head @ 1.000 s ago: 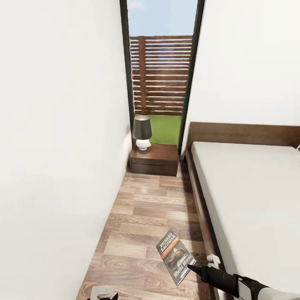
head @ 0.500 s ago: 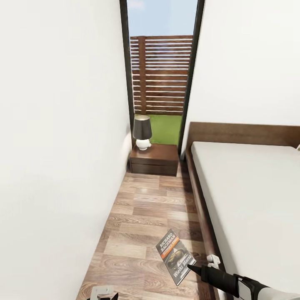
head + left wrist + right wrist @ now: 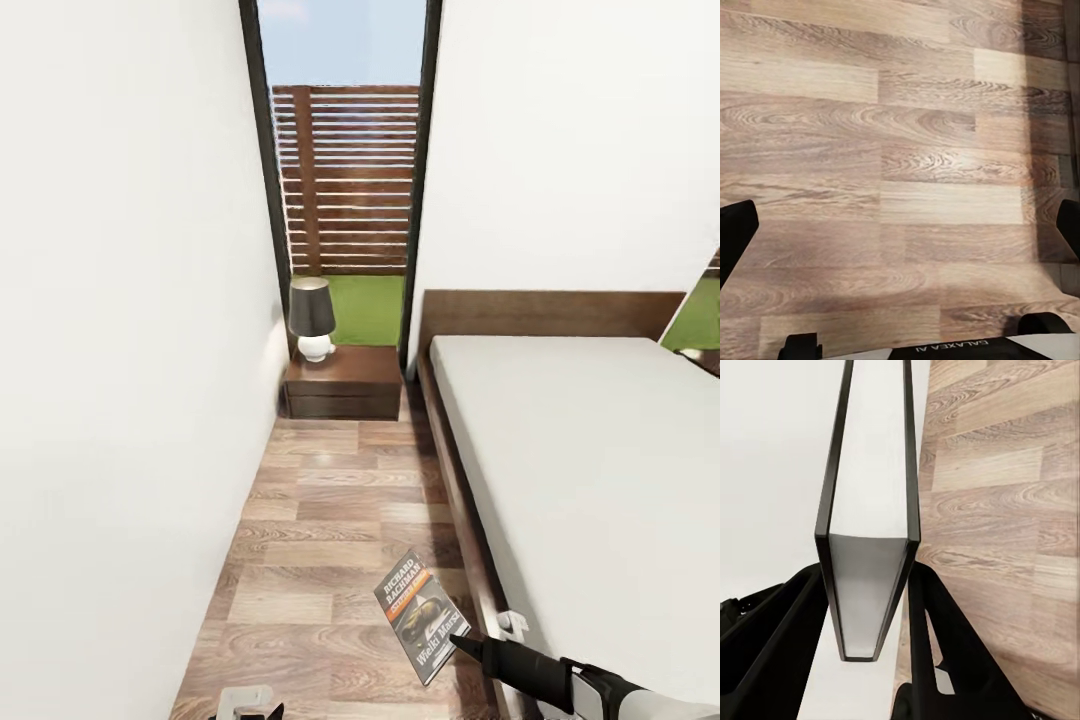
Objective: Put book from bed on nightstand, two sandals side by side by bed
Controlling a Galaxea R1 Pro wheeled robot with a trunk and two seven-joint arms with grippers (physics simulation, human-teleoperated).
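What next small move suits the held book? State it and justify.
Probably roll forward toward the nightstand: the right gripper is shut on the book, held over the floor beside the bed, and the nightstand is far ahead.

wood-plank floor (image 3: 330, 520) carries the nightstand (image 3: 342, 384) and bed (image 3: 580, 470); a lamp (image 3: 312, 318) tops the nightstand.

Nightstand (image 3: 343, 393) ahead, bed (image 3: 590, 480) on the right.
Lamp (image 3: 312, 318) on nightstand, window (image 3: 343, 180) behind; book (image 3: 421, 614) nearest, over floor (image 3: 330, 520).
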